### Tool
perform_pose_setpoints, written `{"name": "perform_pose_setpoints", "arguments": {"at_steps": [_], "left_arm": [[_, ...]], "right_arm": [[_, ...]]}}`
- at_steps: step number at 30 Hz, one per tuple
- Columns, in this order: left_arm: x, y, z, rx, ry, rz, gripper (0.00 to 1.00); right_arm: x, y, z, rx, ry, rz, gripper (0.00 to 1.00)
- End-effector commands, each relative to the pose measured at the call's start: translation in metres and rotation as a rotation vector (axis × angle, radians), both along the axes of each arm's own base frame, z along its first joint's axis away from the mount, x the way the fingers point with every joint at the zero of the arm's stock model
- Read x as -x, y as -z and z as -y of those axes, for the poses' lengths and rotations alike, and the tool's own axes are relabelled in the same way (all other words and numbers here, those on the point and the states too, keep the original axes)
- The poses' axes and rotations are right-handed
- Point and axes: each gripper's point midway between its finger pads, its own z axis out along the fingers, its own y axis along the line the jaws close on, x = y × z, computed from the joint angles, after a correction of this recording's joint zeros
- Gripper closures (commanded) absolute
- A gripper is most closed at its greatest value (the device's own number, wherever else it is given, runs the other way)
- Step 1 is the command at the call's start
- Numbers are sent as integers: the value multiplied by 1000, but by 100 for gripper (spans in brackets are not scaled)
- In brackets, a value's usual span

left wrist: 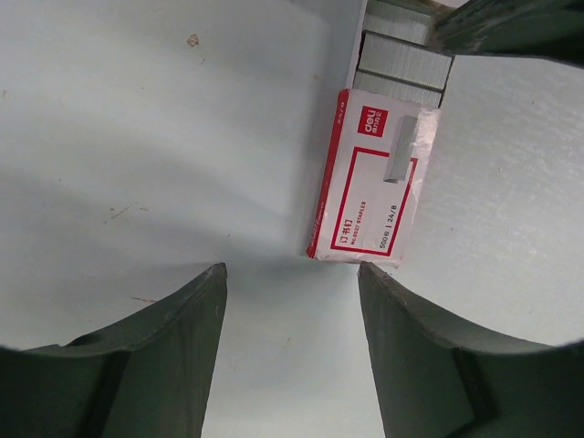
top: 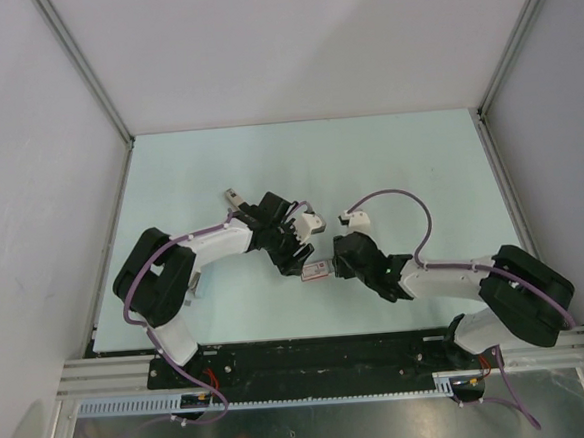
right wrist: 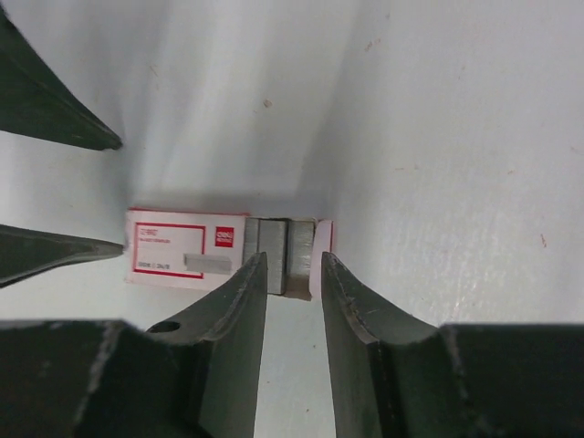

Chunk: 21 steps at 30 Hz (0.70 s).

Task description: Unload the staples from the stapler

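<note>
The task's object is a small red-and-white staple box [top: 319, 268] lying flat on the table between both grippers. Its inner tray is slid out and shows grey staple strips [right wrist: 283, 248]. My left gripper [left wrist: 292, 269] is open and empty, with its fingertips just short of the box's closed end [left wrist: 370, 192]. My right gripper [right wrist: 294, 260] is open by a narrow gap. Its fingertips sit at the near edge of the exposed strips and hold nothing. In the left wrist view the strips [left wrist: 401, 66] run up to a right finger [left wrist: 511, 27].
White enclosure walls with aluminium posts [top: 92, 83] ring the pale table [top: 298, 158]. The black base rail [top: 312, 363] runs along the near edge. Both arms meet at the table's middle, with purple cables [top: 411, 206] looping above them.
</note>
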Motion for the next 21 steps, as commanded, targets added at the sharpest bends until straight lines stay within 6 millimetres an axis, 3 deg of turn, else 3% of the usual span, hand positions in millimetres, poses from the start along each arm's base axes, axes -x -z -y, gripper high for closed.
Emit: {"name": "perform_pose_setpoints", "arguments": {"at_steps": [1, 5, 11, 21], "left_arm": [[3, -2, -4, 7, -1, 1, 35], [3, -2, -4, 6, -2, -1, 35], [3, -3, -4, 7, -1, 1, 35], [3, -1, -5, 4, -4, -4, 35]], "right_arm": [[-10, -29, 2, -63, 17, 61, 67], [-20, -35, 9, -83, 48, 65, 73], [-25, -16, 24, -103, 90, -21, 76], [-11, 12, 12, -309, 27, -206, 82]]}}
